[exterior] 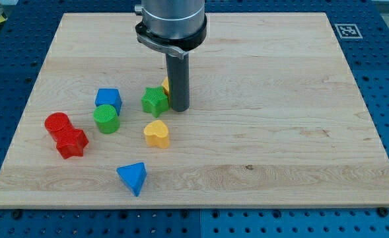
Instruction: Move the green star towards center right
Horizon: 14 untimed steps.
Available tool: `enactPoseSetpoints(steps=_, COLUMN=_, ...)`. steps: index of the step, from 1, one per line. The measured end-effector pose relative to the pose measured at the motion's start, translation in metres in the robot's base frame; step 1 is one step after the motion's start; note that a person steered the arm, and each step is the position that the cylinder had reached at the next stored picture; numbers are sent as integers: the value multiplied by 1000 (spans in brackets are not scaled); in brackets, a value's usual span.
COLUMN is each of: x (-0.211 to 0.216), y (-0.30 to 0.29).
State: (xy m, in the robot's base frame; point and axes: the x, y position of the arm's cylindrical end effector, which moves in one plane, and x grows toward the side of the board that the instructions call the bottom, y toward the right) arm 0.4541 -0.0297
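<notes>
Though star sits left of centre, task barely begun. Left to right: red cylinder (57,123), red block (71,142), green cylinder (106,119), blue block (108,99), blue triangle (133,177), yellow heart (156,133), green star (154,100), my tip (179,108) touching star's right side, yellow block (166,84) mostly hidden behind rod. No fingers; bare rod. Push rightward remains. Only marking: fiducial tag (347,30), no readable writing.

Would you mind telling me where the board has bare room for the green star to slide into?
The whole stretch from my tip to the board's right edge is bare. The view's left is crowded: the green star touches my tip, with the blue block, green cylinder and yellow heart nearby.
</notes>
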Motion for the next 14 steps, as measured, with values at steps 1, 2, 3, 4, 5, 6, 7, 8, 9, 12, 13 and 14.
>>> enactPoseSetpoints(steps=1, x=-2, y=0)
enactPoseSetpoints(steps=2, x=12, y=4)
enactPoseSetpoints(steps=3, x=20, y=-1)
enactPoseSetpoints(steps=4, x=20, y=-30)
enactPoseSetpoints(steps=5, x=20, y=-55)
enactPoseSetpoints(steps=6, x=18, y=-93)
enactPoseSetpoints(steps=7, x=2, y=-121)
enactPoseSetpoints(steps=8, x=-13, y=-121)
enactPoseSetpoints(steps=9, x=-13, y=-108)
enactPoseSetpoints(steps=12, x=-13, y=-28)
enactPoseSetpoints(steps=13, x=-13, y=-7)
enactPoseSetpoints(steps=14, x=-13, y=14)
